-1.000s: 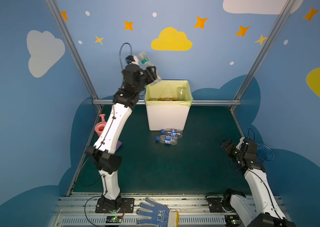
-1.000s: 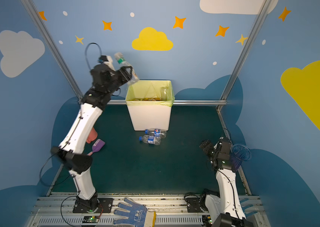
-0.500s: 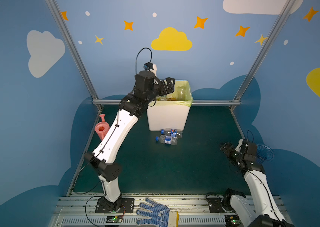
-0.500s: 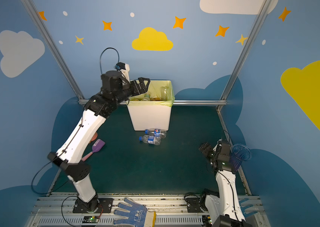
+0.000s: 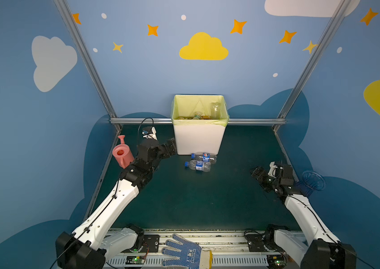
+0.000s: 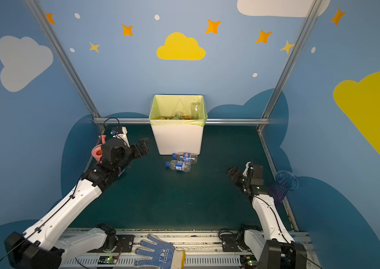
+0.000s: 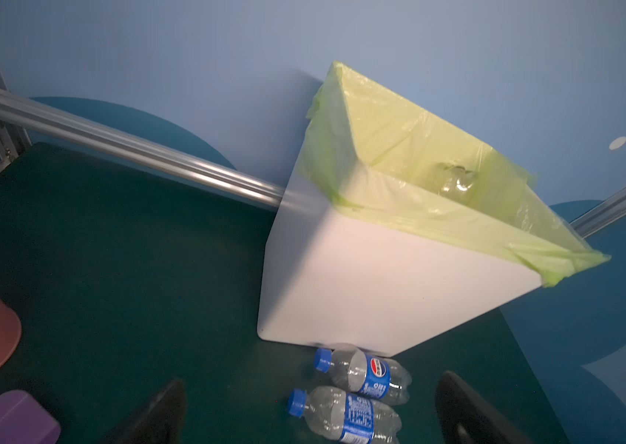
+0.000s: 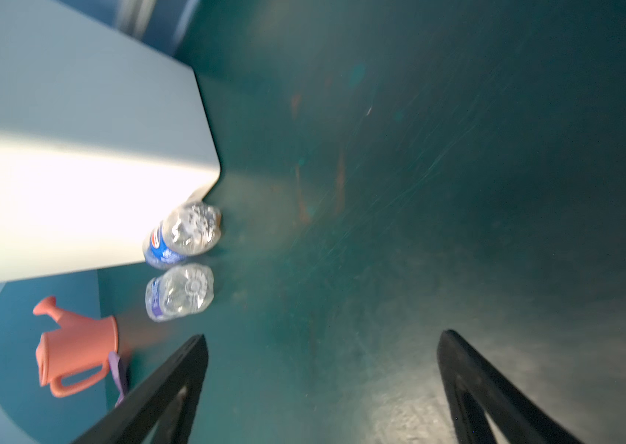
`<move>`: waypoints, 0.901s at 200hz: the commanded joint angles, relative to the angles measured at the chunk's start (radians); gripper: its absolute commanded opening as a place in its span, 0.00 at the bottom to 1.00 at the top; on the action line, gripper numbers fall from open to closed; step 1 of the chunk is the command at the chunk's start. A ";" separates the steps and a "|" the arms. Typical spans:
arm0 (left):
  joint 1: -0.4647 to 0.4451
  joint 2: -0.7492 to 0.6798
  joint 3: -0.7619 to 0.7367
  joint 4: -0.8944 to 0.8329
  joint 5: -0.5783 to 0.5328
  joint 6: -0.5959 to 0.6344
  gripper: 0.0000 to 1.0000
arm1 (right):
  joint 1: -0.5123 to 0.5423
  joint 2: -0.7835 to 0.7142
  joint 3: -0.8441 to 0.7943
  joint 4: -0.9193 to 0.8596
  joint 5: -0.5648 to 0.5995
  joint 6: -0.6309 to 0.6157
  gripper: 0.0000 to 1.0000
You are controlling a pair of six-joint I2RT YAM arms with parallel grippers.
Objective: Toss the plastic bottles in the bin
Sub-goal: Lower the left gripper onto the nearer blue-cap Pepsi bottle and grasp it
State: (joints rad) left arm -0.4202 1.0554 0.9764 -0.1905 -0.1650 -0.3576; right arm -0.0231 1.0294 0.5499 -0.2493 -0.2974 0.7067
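now, your left gripper (image 5: 172, 146) hangs just left of the bin (image 5: 199, 139), jaws spread, empty. your right gripper (image 8: 322, 338) sits near the worktop (image 5: 184, 198) right edge, jaws spread too. 2 plastic bottles (image 5: 199, 165) lie against the bin's front, back-centre; more lie inside.

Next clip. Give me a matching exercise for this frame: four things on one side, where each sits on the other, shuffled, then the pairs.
Things
1 bin
2 pink watering can
3 blue-dotted glove
4 Pepsi-label bottle

Places
A lying at the bin's foot
B on the near metal rail
C upright at the mat's left edge
D at the back, lined with a yellow-green bag

Pairs: 1-D, 2-C, 3-B, 4-A
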 commanded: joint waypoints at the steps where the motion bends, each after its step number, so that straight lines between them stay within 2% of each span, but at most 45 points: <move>1: -0.054 -0.023 -0.027 -0.034 0.043 0.180 1.00 | 0.009 0.053 0.042 0.036 0.005 0.054 0.92; 31: -0.195 0.098 -0.015 -0.082 -0.004 0.396 1.00 | 0.012 0.083 0.050 0.045 -0.017 0.071 0.92; 58: -0.285 0.255 0.013 -0.039 -0.022 0.560 1.00 | 0.010 0.046 0.048 -0.009 0.026 0.042 0.92; 90: -0.362 0.487 0.171 -0.141 -0.091 0.719 1.00 | -0.019 -0.033 0.025 -0.069 0.093 0.034 0.94; 135: -0.383 0.722 0.311 -0.191 -0.116 0.928 0.98 | -0.079 -0.114 -0.018 -0.071 0.069 0.006 0.94; 180: -0.382 0.861 0.393 -0.173 -0.124 1.030 0.96 | -0.110 -0.105 -0.024 -0.073 0.050 -0.003 0.94</move>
State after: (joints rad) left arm -0.8036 1.8652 1.3121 -0.3416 -0.2684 0.5747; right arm -0.1196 0.9226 0.5373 -0.3073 -0.2367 0.7242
